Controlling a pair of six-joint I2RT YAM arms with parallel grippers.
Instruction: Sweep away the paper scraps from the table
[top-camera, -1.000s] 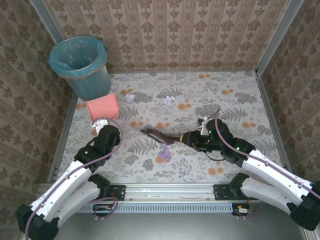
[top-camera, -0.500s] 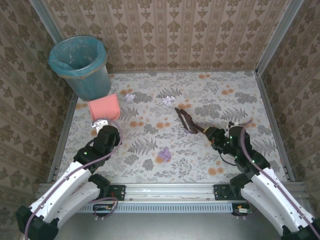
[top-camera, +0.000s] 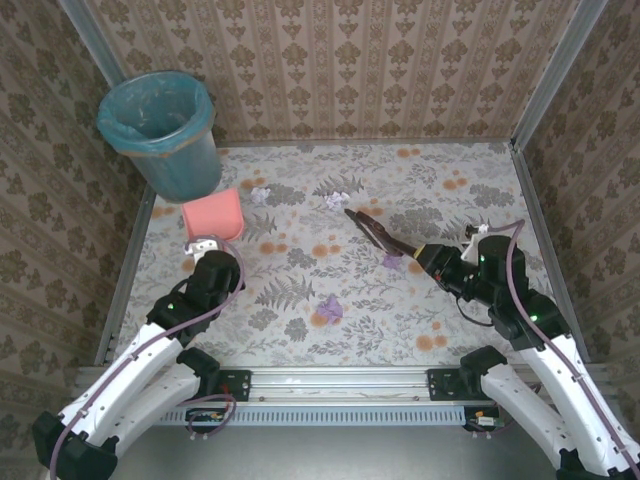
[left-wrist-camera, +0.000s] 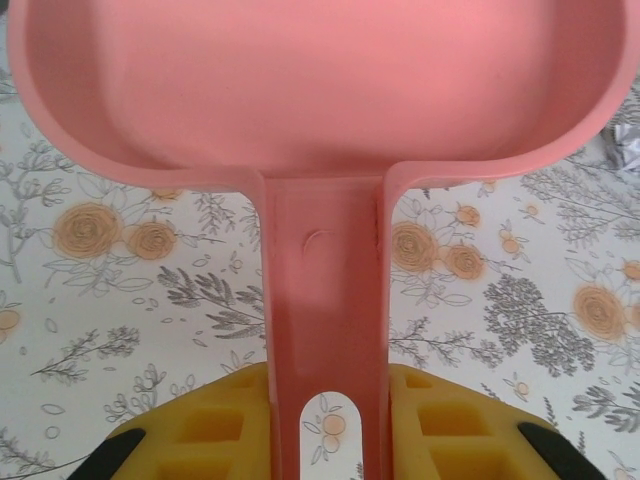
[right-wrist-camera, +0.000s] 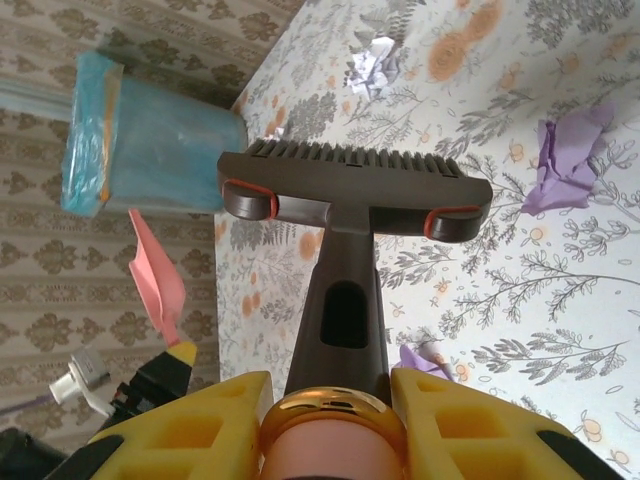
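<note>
The left hand (left-wrist-camera: 325, 425) is clamping the handle of the pink dustpan (left-wrist-camera: 320, 90), at the left of the top view. The right hand (right-wrist-camera: 325, 425) is gripping the brush (right-wrist-camera: 355, 190) - its head is pointing up-left. The paper scraps (top-camera: 329, 308) are lying scattered on the desk (top-camera: 270, 330) - one just beside the brush.

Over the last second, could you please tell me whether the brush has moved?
Yes. The brush has swung away from the purple scrap at mid-table, toward the far wall, its head now near the pale scrap.
</note>
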